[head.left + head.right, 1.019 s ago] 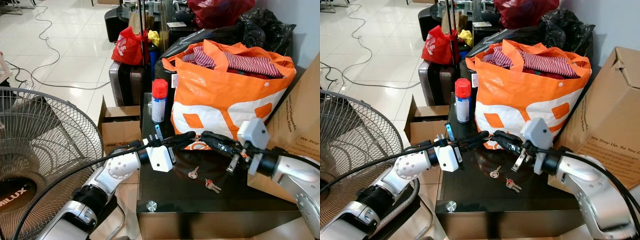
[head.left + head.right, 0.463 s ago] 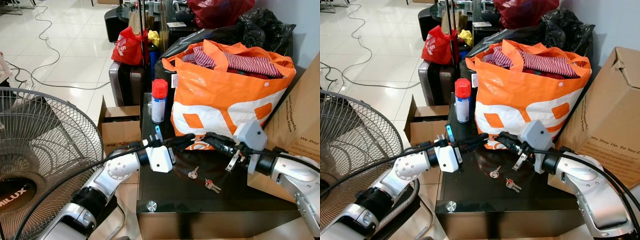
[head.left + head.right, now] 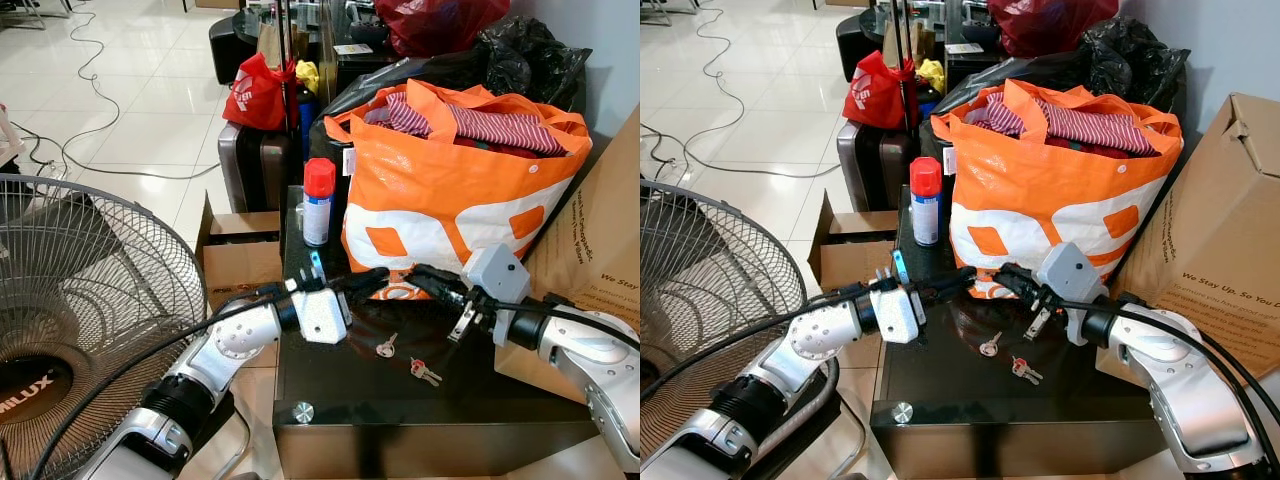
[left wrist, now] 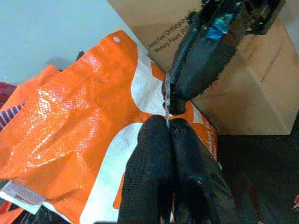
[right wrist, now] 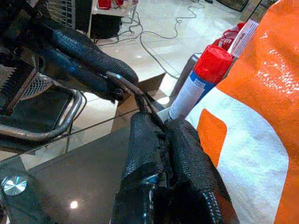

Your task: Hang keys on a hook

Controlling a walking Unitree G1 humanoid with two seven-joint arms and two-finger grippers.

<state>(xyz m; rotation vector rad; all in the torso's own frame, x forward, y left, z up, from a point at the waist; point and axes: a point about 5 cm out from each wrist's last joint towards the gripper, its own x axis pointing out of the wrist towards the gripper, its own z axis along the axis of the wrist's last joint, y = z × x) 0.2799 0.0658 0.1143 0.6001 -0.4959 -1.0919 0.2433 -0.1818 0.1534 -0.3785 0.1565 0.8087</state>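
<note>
1. Two keys lie on the black bench (image 3: pixel 340 400): a silver key (image 3: pixel 386 346) and, just beside it, a red-capped key (image 3: pixel 424 371).
2. The left hand (image 3: pixel 378 276) and right hand (image 3: pixel 420 272) meet tip to tip above the bench, in front of the orange bag (image 3: pixel 440 190).
3. Both hands are pressed together on a thin metal ring (image 5: pixel 140 100) held between them.
4. The keys sit below the hands, apart from them.
5. A spray can (image 3: pixel 318 202) stands left of the bag.
6. A fan (image 3: pixel 80 300) stands left of the bench, a cardboard box (image 3: pixel 1215 240) to the right.
</note>
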